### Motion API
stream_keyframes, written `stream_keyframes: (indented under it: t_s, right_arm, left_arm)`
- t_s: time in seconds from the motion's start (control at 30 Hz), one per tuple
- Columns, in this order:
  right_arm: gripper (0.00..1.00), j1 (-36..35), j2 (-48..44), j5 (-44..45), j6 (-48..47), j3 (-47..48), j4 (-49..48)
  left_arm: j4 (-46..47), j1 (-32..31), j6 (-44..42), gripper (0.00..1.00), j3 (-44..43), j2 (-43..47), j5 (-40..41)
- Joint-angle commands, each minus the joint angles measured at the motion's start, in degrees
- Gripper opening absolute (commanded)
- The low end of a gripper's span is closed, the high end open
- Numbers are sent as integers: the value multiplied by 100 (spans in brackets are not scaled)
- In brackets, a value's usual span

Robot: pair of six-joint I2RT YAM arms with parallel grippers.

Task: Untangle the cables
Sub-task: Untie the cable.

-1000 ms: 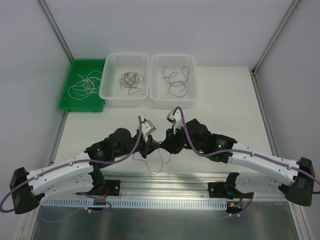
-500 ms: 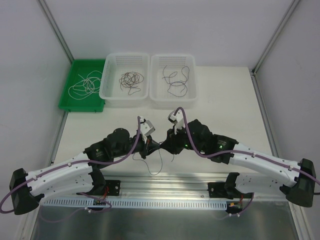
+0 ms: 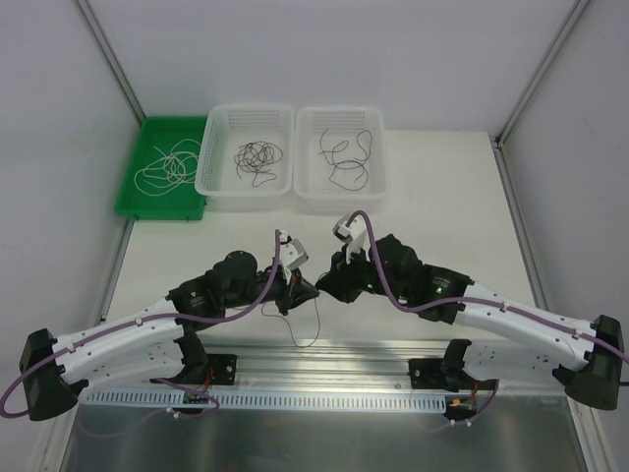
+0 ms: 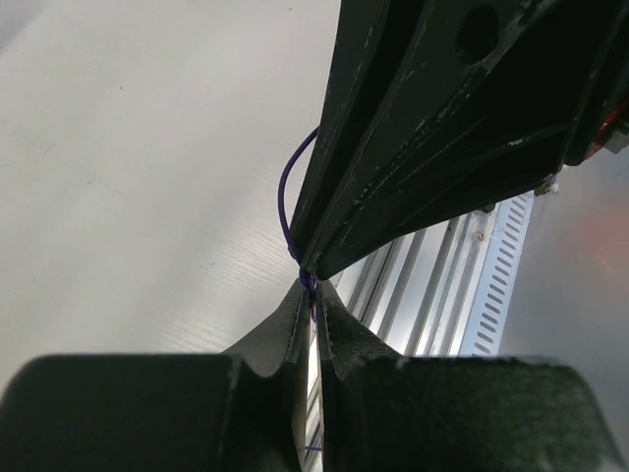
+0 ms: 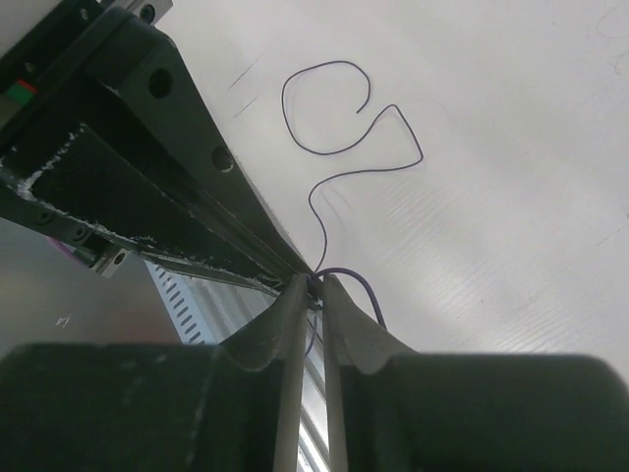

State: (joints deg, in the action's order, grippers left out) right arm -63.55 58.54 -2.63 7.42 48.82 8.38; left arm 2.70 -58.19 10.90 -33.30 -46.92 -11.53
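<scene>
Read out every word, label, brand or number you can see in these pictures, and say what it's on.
No text can be read in any view.
The green tray, the left white basket and the right white basket show no lettering.
A small green and red patch in the right wrist view is too blurred to read.

tray point(image 3: 133, 202) left | 2 baskets point(image 3: 218, 192) right of it | cables point(image 3: 257, 157) in all 3

- Table point(image 3: 442, 197): off-white.
- Tray point(image 3: 157, 206), far-left table corner: green; cable point(image 3: 165, 169) inside whitish.
- Baskets point(image 3: 211, 187) point(image 3: 373, 192): white, perforated; their cables point(image 3: 257, 157) point(image 3: 346, 157) dark.
- Thin cable point(image 5: 284, 106): dark purple.
- Arms point(image 3: 128, 339) point(image 3: 511, 315): white and black.
</scene>
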Motion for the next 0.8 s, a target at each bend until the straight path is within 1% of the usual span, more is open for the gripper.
stream_keyframes:
  t_s: [0.0,0.17,0.23,0.3,0.33,0.4,0.43,0.5,0.63,0.77]
  right_arm:
    - [11,35,-62,-71,-56,-83,-329]
    - [1,27,-80,-71,-92,-92,-267]
    - [1,27,-89,-27,-153,-83,-162]
    - [1,35,-159,96,-197,-92,22]
    - [1,44,-185,183,-215,-109,93]
    - [1,141,-255,220,-197,-109,321]
    - [1,176,-273,446,-188,-92,383]
    - [1,211,-273,457,-162,-74,523]
    - [1,220,-186,387,-39,92,682]
    - [1,220,-141,395,49,189,761]
  left_arm:
    - [240,-69,-79,0,-195,60,-165]
    - [249,-69,-35,0,-151,148,45]
    - [240,-69,-35,6,-107,226,150]
    - [240,-69,-96,13,-28,323,291]
    - [231,-69,-123,22,16,454,309]
    - [196,-69,-237,32,139,682,301]
    - [187,-69,-272,43,174,762,292]
    - [170,-69,-430,50,288,885,327]
    - [178,-69,-711,52,307,904,265]
    - [275,-69,-896,53,122,430,292]
